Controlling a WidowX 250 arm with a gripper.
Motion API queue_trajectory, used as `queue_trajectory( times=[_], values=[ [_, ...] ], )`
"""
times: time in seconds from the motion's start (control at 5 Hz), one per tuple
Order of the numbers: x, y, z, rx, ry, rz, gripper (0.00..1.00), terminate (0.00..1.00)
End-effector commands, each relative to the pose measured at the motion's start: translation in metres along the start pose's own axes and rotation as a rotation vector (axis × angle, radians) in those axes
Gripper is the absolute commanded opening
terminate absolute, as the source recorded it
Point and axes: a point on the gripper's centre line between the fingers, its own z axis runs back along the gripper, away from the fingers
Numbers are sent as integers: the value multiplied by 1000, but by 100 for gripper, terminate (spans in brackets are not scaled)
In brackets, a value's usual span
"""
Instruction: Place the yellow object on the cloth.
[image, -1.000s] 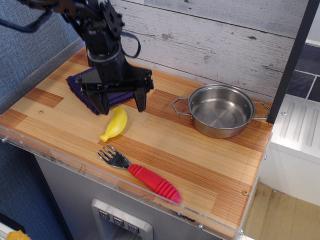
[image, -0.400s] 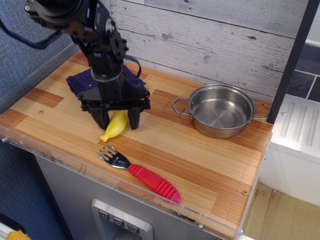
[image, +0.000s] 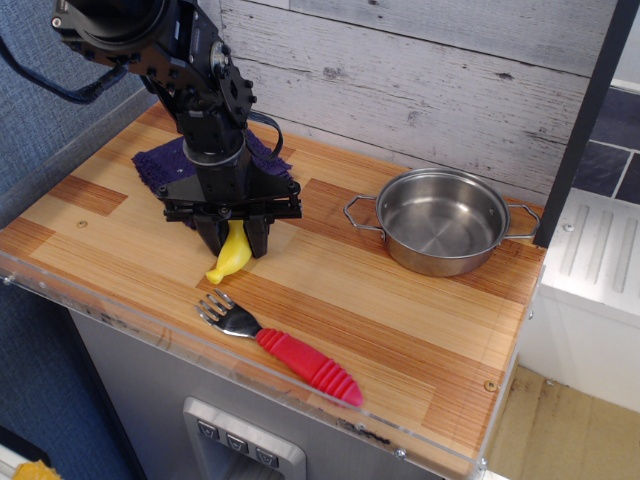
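This looks like a mock kitchen set up for robot trials. A striped wooden counter (image: 330, 300) with a clear plastic edge sits before a whitewashed plank wall (image: 420, 80) at 12 o'clock; a steel pan (image: 440, 220) at 3 o'clock and a red-handled fork (image: 285, 350) at 6 o'clock rest on it.

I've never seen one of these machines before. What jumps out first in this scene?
The big black robot arm at the back left, its gripper closed around a small curved yellow plastic toy banana on the wooden counter. Just behind it lies a folded dark purple terry cloth. To the right sits a shiny steel pan, and near the front edge a fork with a bright red handle.
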Motion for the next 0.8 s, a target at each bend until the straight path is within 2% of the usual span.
queue_trajectory(
  times=[0.0,0.4,0.6],
  values=[
    [7,0,19,-6,-56,5,0,0],
    [14,-6,35,-46,-92,22,0,0],
    [27,-4,46,-57,-121,39,0,0]
  ],
)
